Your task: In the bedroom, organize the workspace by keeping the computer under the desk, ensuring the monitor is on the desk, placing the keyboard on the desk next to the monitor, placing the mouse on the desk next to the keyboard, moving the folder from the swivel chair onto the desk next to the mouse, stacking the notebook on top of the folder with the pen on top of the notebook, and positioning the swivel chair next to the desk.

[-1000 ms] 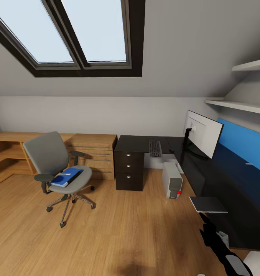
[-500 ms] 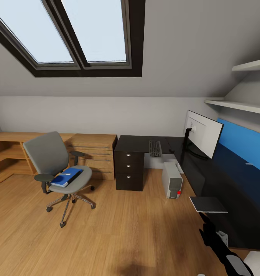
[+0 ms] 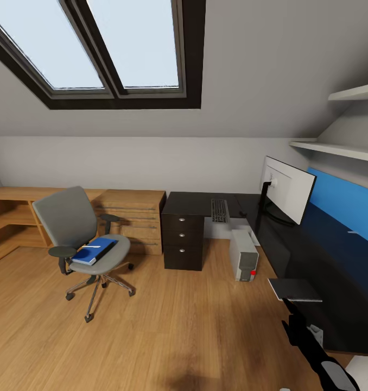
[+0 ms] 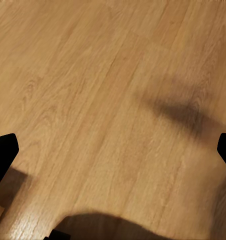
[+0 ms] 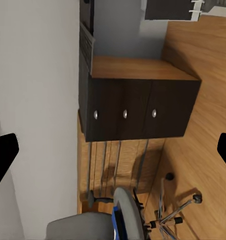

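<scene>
The grey swivel chair (image 3: 81, 239) stands on the floor left of the black desk (image 3: 192, 202), apart from it. The blue folder (image 3: 94, 251) lies on its seat with a thin white thing on top. The keyboard (image 3: 220, 210) and the monitor (image 3: 286, 188) sit on the desk. The computer (image 3: 243, 254) stands on the floor under it. My right gripper (image 5: 113, 150) is open, facing the desk's drawer unit (image 5: 124, 114) and the chair (image 5: 128, 215). My left gripper (image 4: 113, 150) hangs open over bare floor.
A low oak chest (image 3: 132, 217) and oak shelving (image 3: 10, 217) line the back wall behind the chair. A flat dark grey rectangle (image 3: 294, 289) lies on the desk's near edge, close to my right arm (image 3: 309, 342). Wall shelves (image 3: 336, 149) hang above the desk.
My right arm has shifted slightly at the lower right of the head view. The chair, the desk and the things on them stay where they were.
</scene>
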### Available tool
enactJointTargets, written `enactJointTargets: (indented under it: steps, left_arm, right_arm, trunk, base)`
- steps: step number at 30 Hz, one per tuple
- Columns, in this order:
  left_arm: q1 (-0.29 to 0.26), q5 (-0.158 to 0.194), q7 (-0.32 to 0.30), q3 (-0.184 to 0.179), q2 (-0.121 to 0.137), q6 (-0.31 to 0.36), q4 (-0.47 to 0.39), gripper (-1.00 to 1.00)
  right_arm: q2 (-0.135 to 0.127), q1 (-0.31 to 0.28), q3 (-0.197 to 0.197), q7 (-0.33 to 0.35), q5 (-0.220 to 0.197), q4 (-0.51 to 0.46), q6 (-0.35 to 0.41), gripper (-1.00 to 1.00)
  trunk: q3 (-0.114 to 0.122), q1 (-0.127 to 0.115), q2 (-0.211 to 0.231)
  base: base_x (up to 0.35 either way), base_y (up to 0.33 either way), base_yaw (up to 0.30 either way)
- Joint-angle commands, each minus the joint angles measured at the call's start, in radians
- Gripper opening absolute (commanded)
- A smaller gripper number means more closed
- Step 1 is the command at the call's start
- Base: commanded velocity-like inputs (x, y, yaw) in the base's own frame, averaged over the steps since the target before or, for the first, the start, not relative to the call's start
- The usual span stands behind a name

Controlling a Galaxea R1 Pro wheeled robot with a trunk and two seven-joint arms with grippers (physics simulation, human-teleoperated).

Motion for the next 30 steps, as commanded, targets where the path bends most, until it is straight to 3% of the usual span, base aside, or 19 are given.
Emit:
enactJointTargets:
  steps: [1, 5, 11, 30]
  left_arm:
    - [0.000, 0.008, 0.001, 0.006, -0.006, 0.001, -0.006, 1.00]
    - [0.000, 0.008, 0.001, 0.006, -0.025, -0.001, -0.012, 1.00]
    - [0.001, 0.008, 0.000, 0.006, -0.022, -0.004, -0.002, 1.00]
    - [0.001, 0.007, -0.005, 0.003, -0.007, -0.009, 0.038, 1.00]
  right_arm:
    - [0.006, 0.005, -0.002, 0.007, -0.001, -0.005, 0.015, 1.00]
    - [0.029, 0.010, -0.002, 0.021, 0.008, -0.028, 0.026, 1.00]
    - [0.033, 0.013, -0.002, 0.024, 0.008, -0.040, 0.025, 1.00]
    - [0.025, 0.023, -0.003, 0.030, 0.009, -0.016, 0.023, 1.00]
  trunk:
    - [-0.001, 0.000, -0.001]
    - [-0.001, 0.000, -0.001]
    - [-0.001, 0.000, -0.001]
    - [-0.001, 0.000, -0.001]
  base:
    - [0.000, 0.000, 0.000]
    - [0.000, 0.000, 0.000]
    - [0.000, 0.000, 0.000]
    - [0.000, 0.000, 0.000]
